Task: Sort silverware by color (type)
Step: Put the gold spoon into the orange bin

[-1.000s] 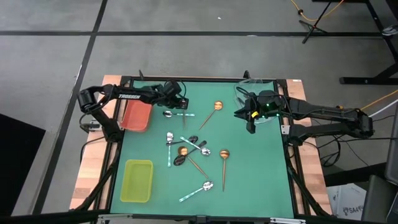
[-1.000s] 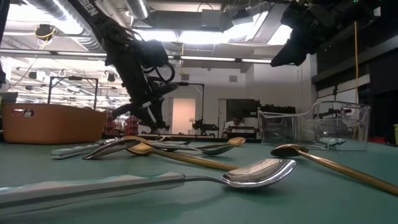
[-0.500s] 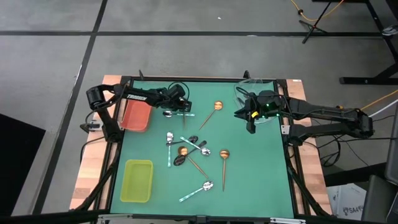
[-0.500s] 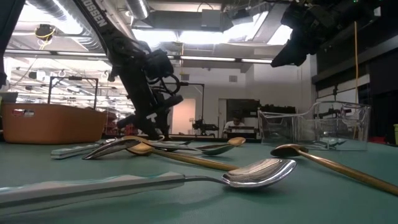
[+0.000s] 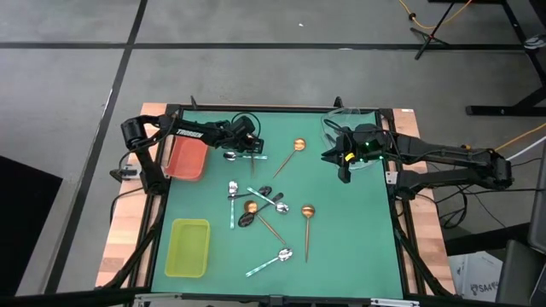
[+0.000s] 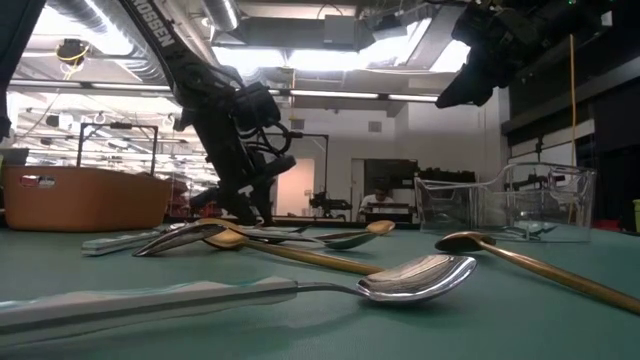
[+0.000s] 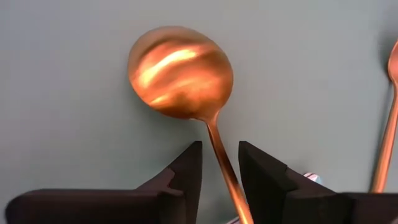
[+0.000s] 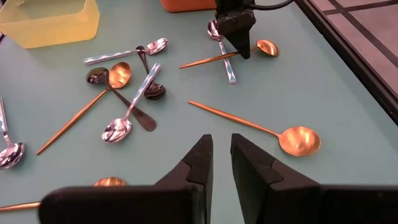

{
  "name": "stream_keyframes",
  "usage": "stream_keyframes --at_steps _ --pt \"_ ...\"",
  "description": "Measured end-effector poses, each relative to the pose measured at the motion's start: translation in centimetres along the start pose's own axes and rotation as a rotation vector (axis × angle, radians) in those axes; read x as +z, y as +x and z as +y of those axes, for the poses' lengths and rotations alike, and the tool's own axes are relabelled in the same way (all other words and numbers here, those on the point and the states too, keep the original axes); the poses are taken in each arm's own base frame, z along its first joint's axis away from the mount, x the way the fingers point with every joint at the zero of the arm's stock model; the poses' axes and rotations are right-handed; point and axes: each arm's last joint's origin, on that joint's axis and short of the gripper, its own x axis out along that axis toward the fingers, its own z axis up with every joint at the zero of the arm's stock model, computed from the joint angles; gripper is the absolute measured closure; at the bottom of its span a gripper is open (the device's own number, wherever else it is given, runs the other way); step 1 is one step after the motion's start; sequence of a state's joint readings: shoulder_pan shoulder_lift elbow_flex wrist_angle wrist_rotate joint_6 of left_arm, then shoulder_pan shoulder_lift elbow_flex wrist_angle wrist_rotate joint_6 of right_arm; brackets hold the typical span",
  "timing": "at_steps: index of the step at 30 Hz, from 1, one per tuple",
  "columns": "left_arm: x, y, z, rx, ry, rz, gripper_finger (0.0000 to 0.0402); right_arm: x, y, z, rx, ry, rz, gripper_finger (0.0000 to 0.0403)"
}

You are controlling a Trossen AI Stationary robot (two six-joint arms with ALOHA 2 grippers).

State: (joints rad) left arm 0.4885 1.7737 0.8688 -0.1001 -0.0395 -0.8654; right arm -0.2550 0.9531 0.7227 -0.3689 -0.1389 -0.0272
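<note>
My left gripper [image 7: 221, 149] is down at the table in the far left part, open. Its fingers stand on either side of a copper spoon's thin handle [image 7: 217, 140], just behind the bowl [image 7: 180, 71], with a gap on each side. That spoon [image 8: 264, 48] lies flat, crossing a silver spoon with a mint handle [image 8: 224, 56]. Another copper spoon [image 5: 299, 146] lies to the right of it. More copper, black and mint-handled spoons lie mixed in the table's middle [image 5: 256, 205]. My right gripper [image 8: 221, 140] hangs high over the right side, its fingers a narrow slit apart, nothing between them.
A red tray [image 5: 188, 158] sits just left of my left gripper [image 5: 256, 151]. A yellow-green tray [image 5: 188, 247] lies at the near left and a clear tray [image 6: 500, 200] at the far right. Two lone spoons [image 5: 307, 217] [image 5: 273, 259] lie toward the near side.
My left gripper has come down toward the table and moved a little toward the right edge, ending low over the copper spoon by the red tray. The spoons lie as before.
</note>
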Motion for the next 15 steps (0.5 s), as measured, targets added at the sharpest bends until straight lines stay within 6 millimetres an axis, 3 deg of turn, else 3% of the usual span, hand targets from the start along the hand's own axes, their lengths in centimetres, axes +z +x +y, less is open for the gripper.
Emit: stream_keyframes --at_steps 15 --pt "-0.01 0.06 -0.01 -0.004 0.000 0.002 0.0386 0.00 0.00 0.00 0.000 0.000 0.000 0.0352"
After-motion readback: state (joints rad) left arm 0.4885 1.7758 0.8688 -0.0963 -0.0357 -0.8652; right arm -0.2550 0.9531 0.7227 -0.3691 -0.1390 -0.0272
